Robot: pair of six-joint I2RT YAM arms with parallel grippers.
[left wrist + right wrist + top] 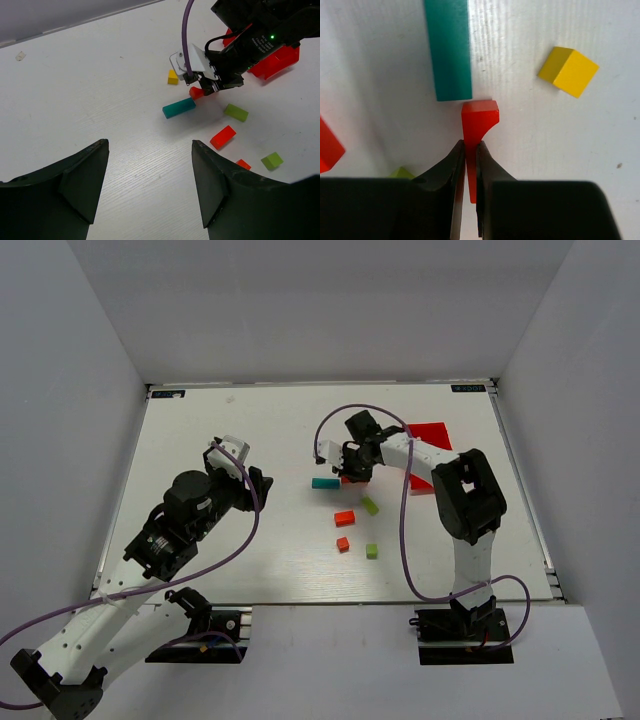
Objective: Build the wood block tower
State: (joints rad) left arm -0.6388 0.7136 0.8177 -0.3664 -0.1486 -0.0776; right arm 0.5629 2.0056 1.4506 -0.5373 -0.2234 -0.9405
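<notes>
The wood blocks lie loose on the white table; no stack shows. My right gripper (471,145) is shut on a red block (479,120), low over the table, right beside the end of the teal bar (449,47). A yellow cube (568,71) lies close by. From above, the right gripper (350,473) is just right of the teal bar (325,483). A red bar (345,518), an orange cube (343,544) and two lime-green blocks (370,505) (372,551) lie nearer. My left gripper (232,448) is open and empty, well left of the blocks (149,145).
A red plastic bin (432,437) stands behind the right arm, also in the left wrist view (272,60). The right arm's purple cable (405,540) loops over the table. Grey walls close in the table on three sides.
</notes>
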